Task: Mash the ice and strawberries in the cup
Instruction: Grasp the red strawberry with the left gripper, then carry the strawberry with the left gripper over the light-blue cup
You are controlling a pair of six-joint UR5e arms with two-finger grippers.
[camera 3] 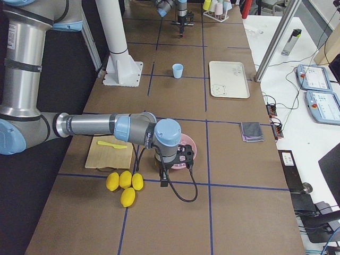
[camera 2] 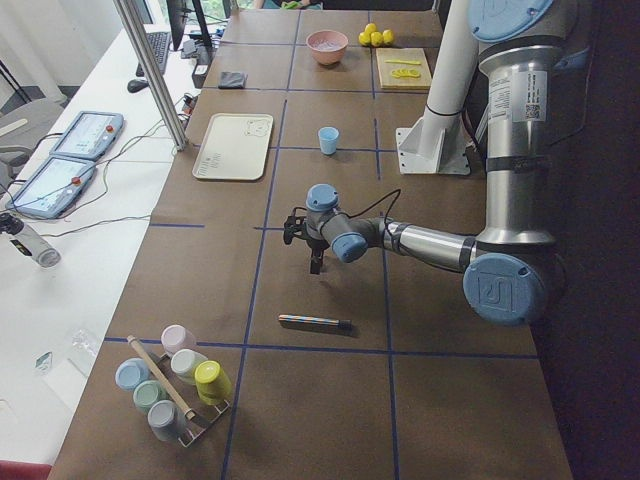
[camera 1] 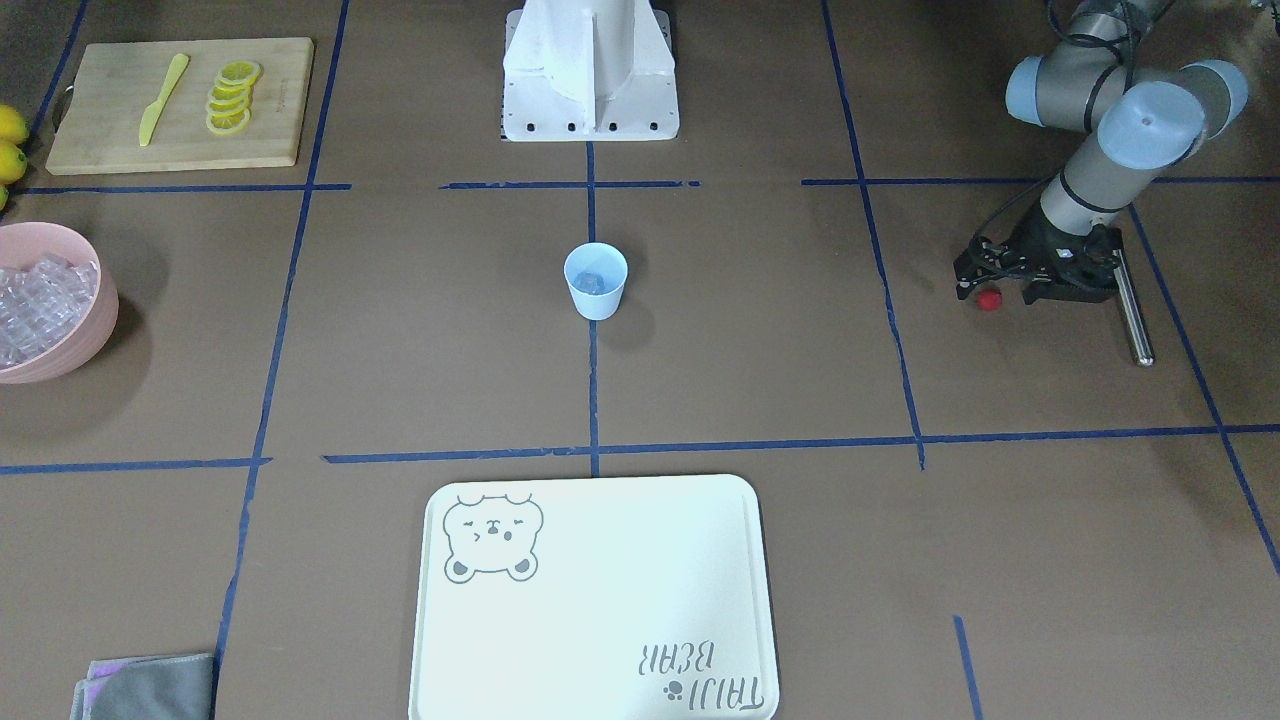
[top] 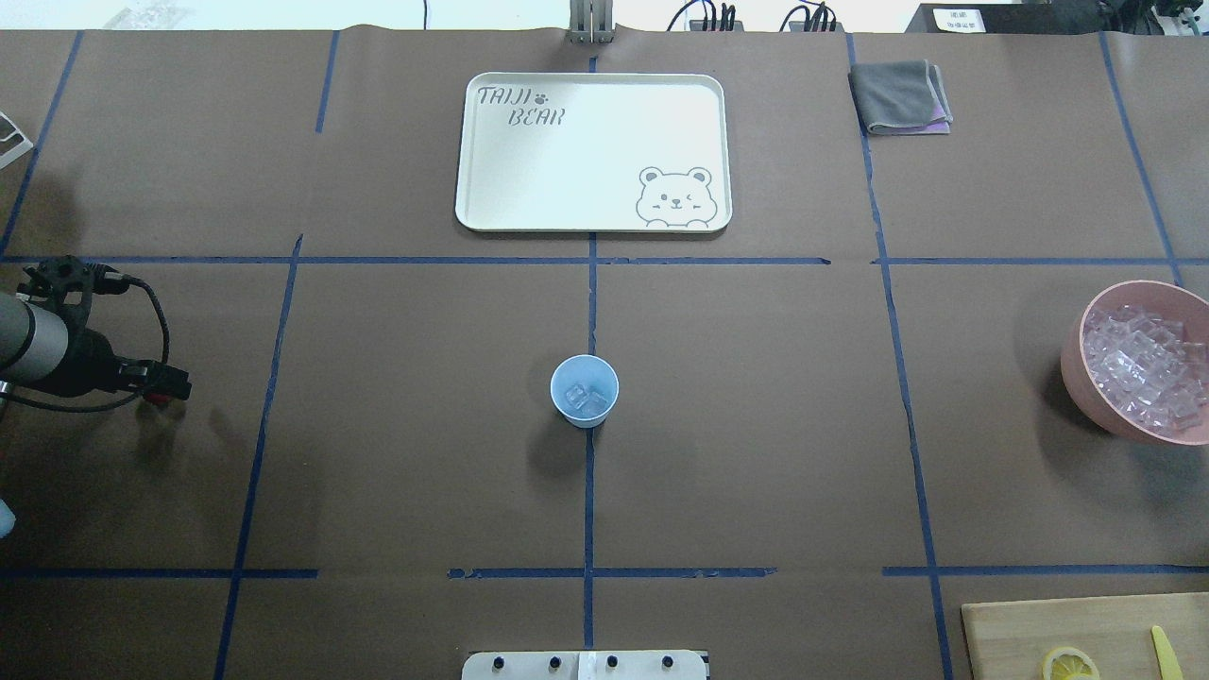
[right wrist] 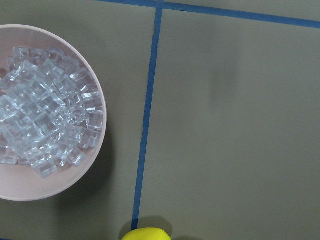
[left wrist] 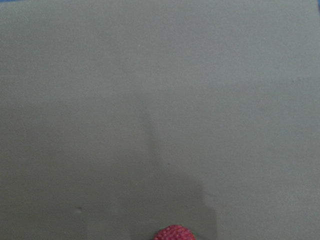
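The robot's left arm enters from the upper right of the front-facing view, its grey forearm sloping down to a black wrist that points at the brown table. The left gripper (camera 1: pixel 988 293) is open beside the strawberry (camera 1: pixel 989 300), a small round red berry with a bumpy skin. In the left wrist view the berry sits at the bottom centre of the frame, with its soft shadow on the table behind it. A metal rod (camera 1: pixel 1135 310) lies flat on the table just right of this gripper in the front-facing view.

The right arm shows best in the side view from the robot's right. It stretches level from the left edge, then bends down at the wrist. The right gripper (camera 3: pixel 175 159) hangs over the near edge of the pink bowl (camera 3: pixel 192 146), close to four lemons (camera 3: pixel 125 183). Its fingers are open.

The cup (top: pixel 585 391), pale blue and tapered, stands upright on a blue tape line at the centre of the overhead view, well apart from both grippers. A few clear cubes of ice (top: pixel 586 397) lie in its bottom. Many more glossy cubes fill the pink bowl at the right edge of that view.
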